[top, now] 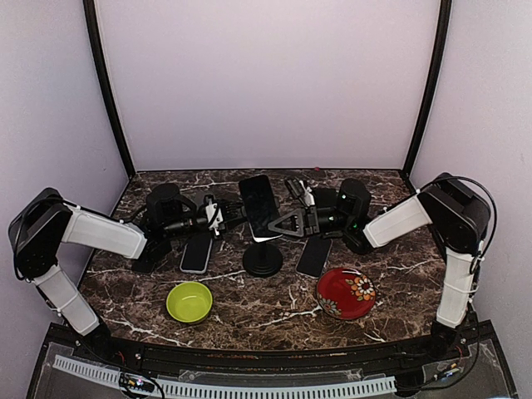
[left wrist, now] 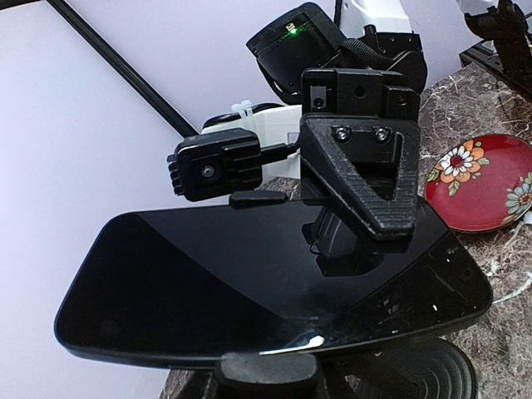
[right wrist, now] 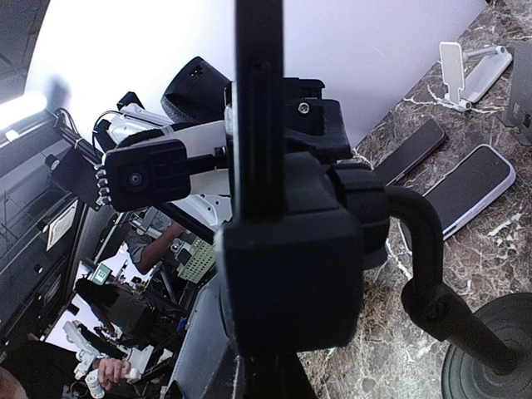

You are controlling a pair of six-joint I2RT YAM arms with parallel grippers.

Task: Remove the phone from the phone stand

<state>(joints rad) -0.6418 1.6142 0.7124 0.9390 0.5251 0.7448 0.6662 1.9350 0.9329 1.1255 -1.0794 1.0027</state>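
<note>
Top external, left claw [top: 227, 213], right claw [top: 279, 224] pinching phone [top: 258, 199], atop stand [top: 263, 259]

Robot lab, white-walled booth [top: 266, 83], marble tabletop [top: 249, 307]

Marble table [top: 258, 309] holds green bowl [top: 189, 301], red plate [top: 346, 293] (flowered), phone stand [top: 263, 259], three flat phones [top: 197, 252] [top: 314, 256].

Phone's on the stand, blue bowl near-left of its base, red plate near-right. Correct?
One error: top view shows the bowl lime green, not blue. Phone on the stand, bowl near-left of its base, red plate near-right all hold.
</note>
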